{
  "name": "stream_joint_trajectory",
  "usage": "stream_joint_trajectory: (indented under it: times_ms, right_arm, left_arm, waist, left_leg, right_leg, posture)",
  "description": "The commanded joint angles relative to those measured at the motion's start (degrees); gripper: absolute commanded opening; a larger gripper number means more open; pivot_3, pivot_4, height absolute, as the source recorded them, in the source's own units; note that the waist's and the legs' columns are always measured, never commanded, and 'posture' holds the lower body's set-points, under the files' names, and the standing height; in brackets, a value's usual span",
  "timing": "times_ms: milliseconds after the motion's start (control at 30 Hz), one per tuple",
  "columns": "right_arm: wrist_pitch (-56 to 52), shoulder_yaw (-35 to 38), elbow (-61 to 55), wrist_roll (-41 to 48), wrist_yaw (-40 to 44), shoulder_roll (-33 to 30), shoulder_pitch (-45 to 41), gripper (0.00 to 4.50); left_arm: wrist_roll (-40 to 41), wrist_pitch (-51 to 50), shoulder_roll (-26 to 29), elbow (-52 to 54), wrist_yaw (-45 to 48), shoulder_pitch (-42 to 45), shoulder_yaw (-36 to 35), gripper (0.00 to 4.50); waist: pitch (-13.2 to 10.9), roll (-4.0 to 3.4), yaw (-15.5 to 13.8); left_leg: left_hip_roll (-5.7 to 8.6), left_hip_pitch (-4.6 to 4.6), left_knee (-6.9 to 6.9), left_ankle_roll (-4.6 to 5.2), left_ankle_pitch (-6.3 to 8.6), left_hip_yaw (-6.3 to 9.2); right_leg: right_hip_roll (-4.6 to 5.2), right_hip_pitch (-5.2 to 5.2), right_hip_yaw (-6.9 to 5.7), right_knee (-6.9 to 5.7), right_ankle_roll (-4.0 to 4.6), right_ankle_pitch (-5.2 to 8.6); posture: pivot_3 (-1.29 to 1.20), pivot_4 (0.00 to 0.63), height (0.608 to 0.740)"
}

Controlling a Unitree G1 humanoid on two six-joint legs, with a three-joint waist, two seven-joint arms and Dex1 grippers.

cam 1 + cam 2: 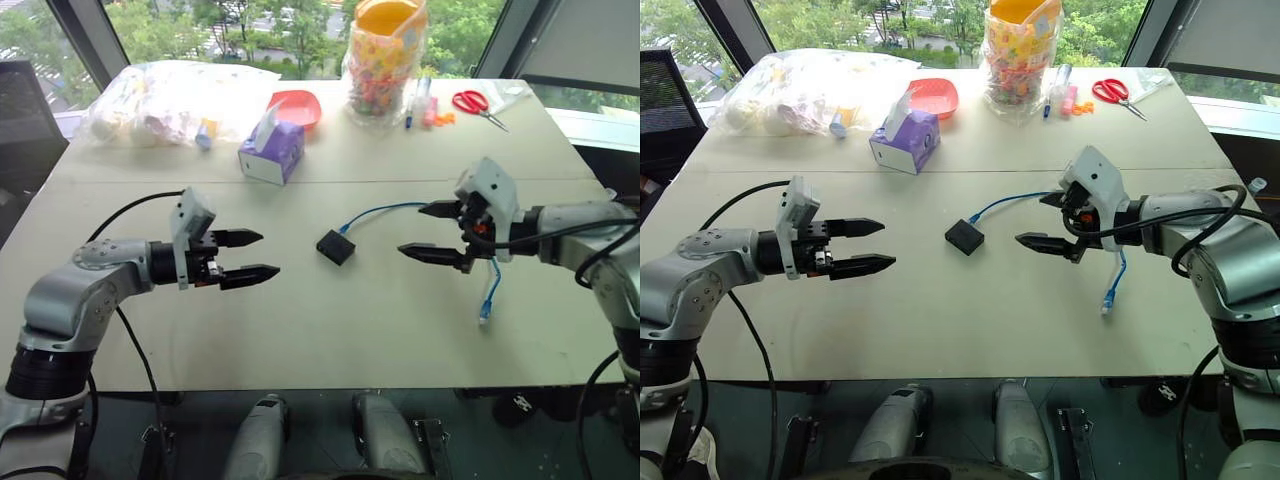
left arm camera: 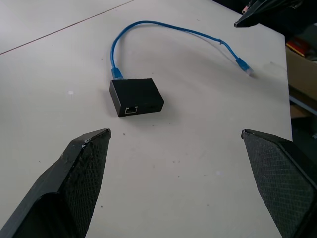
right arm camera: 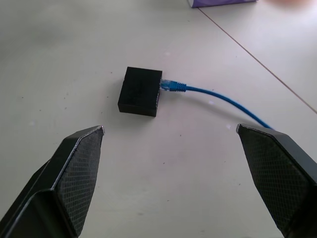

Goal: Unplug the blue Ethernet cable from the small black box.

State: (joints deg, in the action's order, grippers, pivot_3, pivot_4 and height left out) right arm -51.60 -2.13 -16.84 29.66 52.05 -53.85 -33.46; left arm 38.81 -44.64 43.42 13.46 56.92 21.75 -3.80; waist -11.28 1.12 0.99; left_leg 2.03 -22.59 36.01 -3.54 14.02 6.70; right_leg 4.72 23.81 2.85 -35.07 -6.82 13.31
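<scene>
The small black box [image 1: 335, 246] lies flat on the table's middle. The blue Ethernet cable [image 1: 375, 211] is plugged into the box's far right side, arcs right behind my right gripper and ends in a loose plug [image 1: 485, 313] near the front right. In the wrist views the box [image 2: 136, 96] [image 3: 141, 91] and the cable [image 2: 163, 25] [image 3: 218, 96] lie ahead of the fingers. My left gripper [image 1: 258, 254] hovers open left of the box. My right gripper [image 1: 425, 230] hovers open right of it. Both are empty.
A purple tissue box [image 1: 271, 152] stands behind the black box. Further back are a clear bag of items [image 1: 175, 100], a red bowl [image 1: 298, 106], a jar of sweets [image 1: 384, 60], pens [image 1: 418, 102] and red scissors [image 1: 478, 105]. The table's front edge [image 1: 330, 385] is near.
</scene>
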Motion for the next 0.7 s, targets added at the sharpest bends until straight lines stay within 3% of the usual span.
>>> stream_joint_trajectory:
  times_ms: [33, 267, 500, 700]
  right_arm:
    - [2.16, -0.5, 2.21, -1.13, 1.55, 0.31, -2.66, 4.5]
    - [8.72, -6.41, 14.17, -6.28, 6.33, 4.08, -10.16, 4.5]
    - [22.07, -16.2, 38.55, -17.78, 12.94, 13.28, -23.31, 4.5]
    - [38.73, -22.29, 61.87, -29.48, 12.0, 23.48, -32.69, 4.5]
  left_arm:
    - [0.6, 0.34, -0.44, 1.65, -1.37, 0.18, -1.61, 4.44]
    - [0.82, 0.31, -1.7, 1.84, -2.82, 1.03, -1.08, 4.44]
    - [0.81, 0.69, -2.69, 3.49, -4.2, -0.68, -1.21, 4.44]
    - [0.42, 1.14, -2.91, 4.71, -5.71, -1.0, -1.66, 4.44]
  waist:
    - [0.0, 0.0, 0.0]
    - [0.0, 0.0, 0.26]
    - [0.0, 0.0, 0.95]
    - [0.0, 0.0, 1.64]
  left_leg:
    - [0.0, 0.0, 0.0, 0.0, 0.0, 0.0]
    - [0.0, 0.03, 0.02, 0.0, 0.0, -0.02]
    - [0.0, 0.08, -0.01, -0.01, -0.01, -0.02]
    - [0.02, 0.07, -0.02, -0.02, -0.02, -0.02]
  right_leg:
    - [0.0, 0.0, 0.0, 0.0, 0.0, 0.0]
    - [0.0, -0.01, 0.01, -0.04, -0.01, -0.02]
    - [-0.02, -0.01, 0.02, -0.09, -0.21, -0.14]
    - [-0.02, 0.05, 0.03, -0.15, -0.23, -0.15]
  posture:
    - [0.0, 0.15, 0.74]
    - [0.0, 0.15, 0.74]
    - [0.0, 0.15, 0.74]
    - [0.0, 0.15, 0.74]
